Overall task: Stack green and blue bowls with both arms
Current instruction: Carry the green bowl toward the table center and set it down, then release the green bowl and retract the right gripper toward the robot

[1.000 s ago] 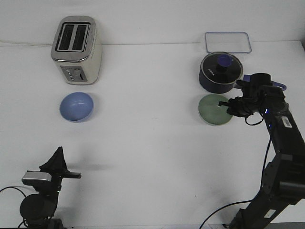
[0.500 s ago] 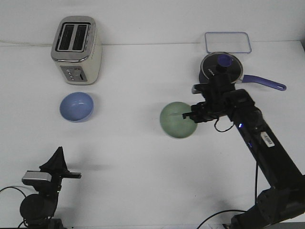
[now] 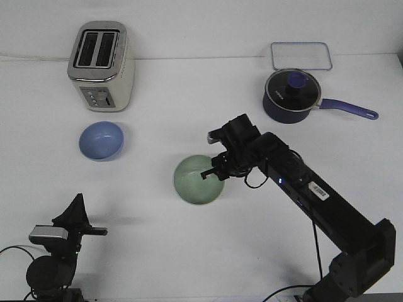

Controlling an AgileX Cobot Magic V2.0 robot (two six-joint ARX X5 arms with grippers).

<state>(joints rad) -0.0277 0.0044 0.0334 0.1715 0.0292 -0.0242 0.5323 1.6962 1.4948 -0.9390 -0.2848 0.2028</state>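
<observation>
The pale green bowl (image 3: 196, 180) is near the middle of the table, with my right gripper (image 3: 212, 172) shut on its right rim; the black right arm reaches in from the lower right. I cannot tell whether the bowl rests on the table or hangs just above it. The light blue bowl (image 3: 101, 140) sits upright at the left, in front of the toaster, well apart from the green one. My left gripper (image 3: 94, 231) is folded low at the bottom left corner, far from both bowls; its fingers are too small to read.
A cream and silver toaster (image 3: 101, 66) stands at the back left. A dark navy saucepan (image 3: 291, 95) with a lid and purple handle sits at the back right, with a clear rectangular lid (image 3: 301, 55) behind it. Cables trail at the front edge.
My right arm has carried the green bowl from beside the saucepan leftward and toward the front, to the table's middle. The blue bowl and left arm have not moved.
</observation>
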